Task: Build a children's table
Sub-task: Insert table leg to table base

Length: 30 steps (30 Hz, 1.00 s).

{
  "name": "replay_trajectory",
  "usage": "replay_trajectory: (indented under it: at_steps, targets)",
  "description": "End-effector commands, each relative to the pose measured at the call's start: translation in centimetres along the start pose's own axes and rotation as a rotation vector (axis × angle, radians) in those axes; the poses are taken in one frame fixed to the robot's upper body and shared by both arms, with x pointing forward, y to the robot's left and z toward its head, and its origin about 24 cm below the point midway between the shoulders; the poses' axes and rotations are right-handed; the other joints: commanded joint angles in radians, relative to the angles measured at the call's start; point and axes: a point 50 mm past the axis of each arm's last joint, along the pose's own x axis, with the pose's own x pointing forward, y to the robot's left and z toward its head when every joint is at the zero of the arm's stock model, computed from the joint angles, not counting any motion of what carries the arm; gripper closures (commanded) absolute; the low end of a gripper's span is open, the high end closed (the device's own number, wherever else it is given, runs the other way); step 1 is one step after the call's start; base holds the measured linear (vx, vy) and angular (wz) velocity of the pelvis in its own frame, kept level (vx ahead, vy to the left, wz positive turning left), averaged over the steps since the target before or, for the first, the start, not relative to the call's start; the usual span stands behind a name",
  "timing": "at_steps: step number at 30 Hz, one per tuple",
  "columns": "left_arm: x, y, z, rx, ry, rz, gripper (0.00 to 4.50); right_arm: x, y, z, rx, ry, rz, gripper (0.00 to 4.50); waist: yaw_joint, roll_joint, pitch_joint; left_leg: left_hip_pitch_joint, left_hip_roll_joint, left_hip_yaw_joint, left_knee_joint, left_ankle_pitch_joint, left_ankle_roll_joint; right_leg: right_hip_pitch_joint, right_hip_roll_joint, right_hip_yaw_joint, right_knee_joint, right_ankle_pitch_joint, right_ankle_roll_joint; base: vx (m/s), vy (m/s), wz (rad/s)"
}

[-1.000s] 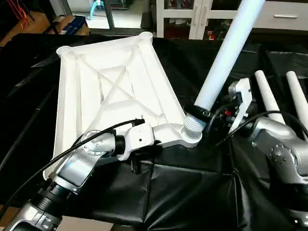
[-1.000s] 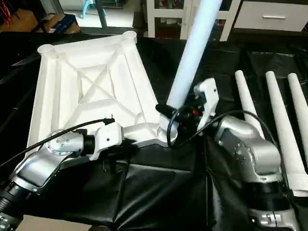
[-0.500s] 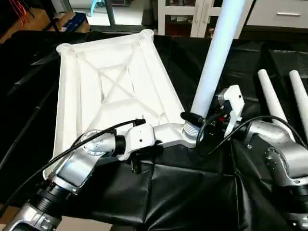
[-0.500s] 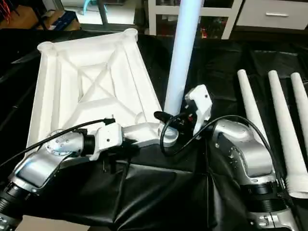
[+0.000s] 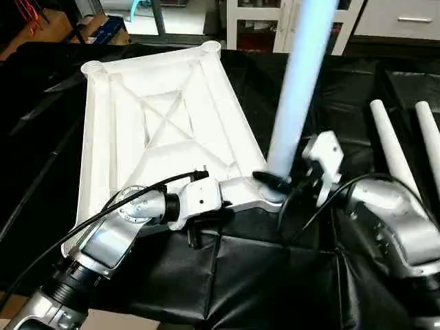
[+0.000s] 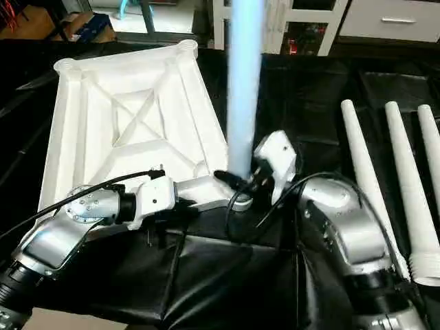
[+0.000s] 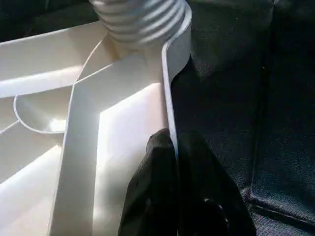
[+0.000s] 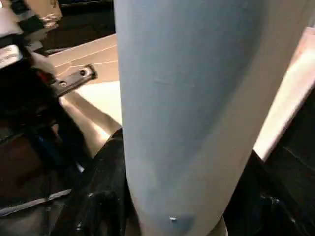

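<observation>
**Leg one going into the near corner socket**

Right hand [image 6: 237,180] is gripping the long white tapered tube leg [image 5: 297,89] low down, its two black fingers [image 8: 101,189] clamped on either side of the tube just above the ribbed end. The leg is standing close to upright, its ribbed foot [image 7: 140,19] sitting at the mouth of the round corner socket [image 5: 269,196] nearest the robot's right.

Left hand [image 7: 174,162] is pinching the thin side rim of the white plastic rectangular table top [image 6: 124,117], fingers together on the rim wall, a short way along from that same socket. The top is lying underside up on the black-covered bench [image 5: 275,275], X ribs showing, far corner sockets empty.

Two spare white tube legs [image 5: 390,148] are lying side by side on the bench to the right in the left eye view; the right eye view takes in three, well apart from the top.

Judgement on the step in hand: seating the leg.
- Keeping the tube square to the socket axis; any lean will likely bind the ribs.
- Pressing straight down, perhaps with a slight twist.
- Left hand bracing the rim so the top is not sliding or tipping under the push.
- Depth of seating cannot be judged from here.
</observation>
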Motion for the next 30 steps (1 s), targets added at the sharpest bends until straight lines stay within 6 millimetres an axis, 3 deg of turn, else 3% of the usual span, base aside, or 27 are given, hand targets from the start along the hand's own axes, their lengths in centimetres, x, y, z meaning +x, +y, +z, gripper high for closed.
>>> replay_trajectory:
  at_steps: [1, 9, 17, 22, 30]
  targets:
    - [0.4, -1.2, -2.7, -0.051, 0.134, -0.043, 4.46, 0.1, 0.9, -1.7, 0.005, 0.076, 0.035, 2.59, -0.005, -0.015, -0.041, 0.035, 0.118, -0.048, -0.093, -0.191, 0.073, 0.021, -0.074, 0.045, -0.071, -0.118, -0.249, 0.0, 0.0, 0.0]
    - [0.4, -1.2, -2.7, -0.046, 0.136, -0.044, 4.46, -0.3, 1.4, -2.8, -0.089, 0.131, 0.057, 2.59, -0.006, -0.015, -0.041, 0.033, 0.12, -0.042, -0.096, -0.195, 0.069, 0.023, -0.075, 0.046, -0.072, -0.127, -0.24, 0.0, 0.0, 0.0]
    - [0.4, -1.4, -2.7, -0.043, 0.136, -0.048, 4.46, -0.6, -0.2, -2.4, -0.078, 0.06, -0.05, 2.59, -0.006, -0.015, -0.044, 0.033, 0.12, -0.042, -0.095, -0.198, 0.072, 0.024, -0.074, 0.045, -0.072, -0.127, -0.25, 0.0, 0.0, 0.0]
    - [0.4, -1.4, -2.7, -0.041, 0.137, -0.048, 4.46, -1.0, -0.6, -2.9, -0.081, 0.082, -0.046, 2.59, -0.006, -0.017, -0.046, 0.032, 0.119, -0.04, -0.091, -0.161, 0.089, 0.027, -0.073, 0.044, -0.066, -0.071, -0.261, 0.0, 0.0, 0.0]
    - [0.2, -1.3, -2.7, -0.039, 0.141, -0.047, 4.46, -0.8, 0.2, -3.3, -0.053, 0.08, 0.004, 2.59, -0.005, -0.017, -0.041, 0.033, 0.121, -0.042, -0.097, -0.212, 0.077, 0.025, -0.074, 0.045, -0.074, -0.151, -0.248, 0.0, 0.0, 0.0]
